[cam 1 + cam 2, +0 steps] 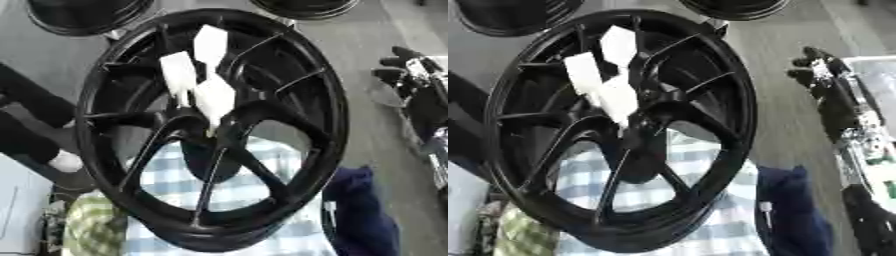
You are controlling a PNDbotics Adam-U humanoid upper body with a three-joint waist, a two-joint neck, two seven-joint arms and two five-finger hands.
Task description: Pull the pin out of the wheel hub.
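While the big black wheel hub [210, 130] fills the middle of the left eye view, the robot's right hand [411, 67] shows far off to its right, near the picture's edge. That hand is dark and its fingers point up and left toward the wheel, but I cannot tell if they are straight or curled. It touches nothing that I can see. Well to the left of the hand, white pieces [199, 75] sit on the spokes just above the wheel's middle — which one is the pin I cannot tell. Behind the wheel, lower than the hand, lies a blue and white checked cloth [254, 195], and a dark blue thing [359, 210] stands below the hand.

Looking from the right eye view, the right hand [820, 70] shows a bit better, with its black arm [855, 130] running down the right side. The wheel stands apart from it, to its left — there is bare grey floor [776, 100] between them. The left hand shows in neither view.
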